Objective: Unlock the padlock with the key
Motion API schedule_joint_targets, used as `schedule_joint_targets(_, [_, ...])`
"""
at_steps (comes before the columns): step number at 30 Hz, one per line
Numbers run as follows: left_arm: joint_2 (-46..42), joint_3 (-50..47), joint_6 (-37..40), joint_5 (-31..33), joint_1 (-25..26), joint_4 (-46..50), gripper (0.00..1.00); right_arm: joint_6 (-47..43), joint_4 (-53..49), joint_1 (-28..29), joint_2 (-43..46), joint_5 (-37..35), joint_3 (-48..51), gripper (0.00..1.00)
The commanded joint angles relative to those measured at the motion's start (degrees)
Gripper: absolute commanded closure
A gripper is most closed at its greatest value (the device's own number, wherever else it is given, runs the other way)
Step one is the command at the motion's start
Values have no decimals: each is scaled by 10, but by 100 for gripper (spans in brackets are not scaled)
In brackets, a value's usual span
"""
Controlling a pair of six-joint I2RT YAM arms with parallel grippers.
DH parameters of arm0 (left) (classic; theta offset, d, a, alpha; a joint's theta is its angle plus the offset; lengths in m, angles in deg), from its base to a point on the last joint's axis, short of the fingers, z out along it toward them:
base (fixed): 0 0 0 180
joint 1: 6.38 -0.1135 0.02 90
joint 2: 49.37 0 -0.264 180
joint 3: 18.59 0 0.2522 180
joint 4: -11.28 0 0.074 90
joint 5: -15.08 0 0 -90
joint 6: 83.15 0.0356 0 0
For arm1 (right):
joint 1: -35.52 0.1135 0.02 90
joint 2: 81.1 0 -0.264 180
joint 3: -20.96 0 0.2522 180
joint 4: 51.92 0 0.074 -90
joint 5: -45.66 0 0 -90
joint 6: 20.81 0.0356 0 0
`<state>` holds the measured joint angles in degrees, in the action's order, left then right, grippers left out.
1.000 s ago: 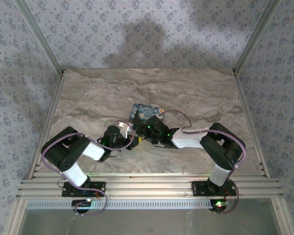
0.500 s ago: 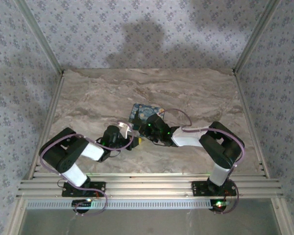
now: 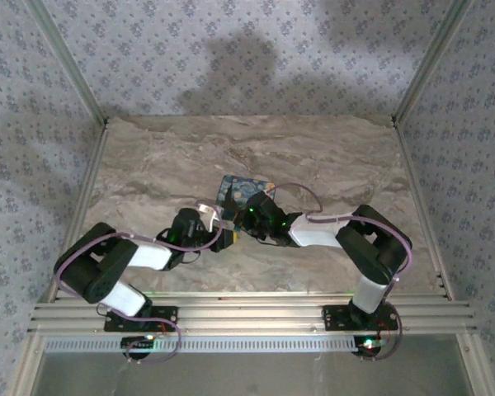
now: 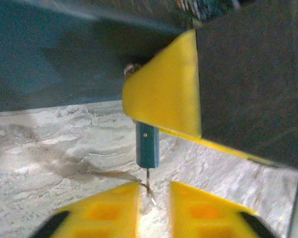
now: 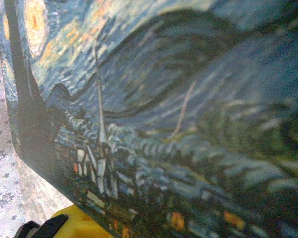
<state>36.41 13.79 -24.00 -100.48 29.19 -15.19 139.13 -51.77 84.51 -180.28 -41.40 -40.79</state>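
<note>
From here, the left fingers could meet the key (image 4: 148, 184) in the padlock (image 4: 147, 145) off-line, skid past and knock it aside. The padlock hangs at mid-frame in the left wrist view, long axis vertical, lower end pointing down with the key in it. The left gripper (image 4: 154, 198) holds nothing. The right gripper (image 3: 241, 226) is clamped.

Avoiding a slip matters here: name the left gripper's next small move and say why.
Probably nudge the left gripper straight toward the padlock: in the left wrist view a thin metal shaft runs from the blue body's end into the gap between its fingers, roughly in line.
</note>
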Motion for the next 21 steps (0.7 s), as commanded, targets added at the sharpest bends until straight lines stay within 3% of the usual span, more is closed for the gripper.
schedule_joint_targets(1, [-45, 9, 13, 13, -4, 23, 64, 41, -68, -5, 11, -2, -2, 100])
schedule_joint_targets(6, [-89, 1, -23, -5, -14, 40, 59, 81, -45, -10, 32, -2, 12, 100])
schedule_joint_targets(11, [-92, -5, -77, -40, -24, -2, 63, 122, -34, -15, 50, -5, 24, 100])
schedule_joint_targets(21, [-12, 0, -137, -77, -21, -111, 69, 146, -83, -21, 89, -20, 28, 100])
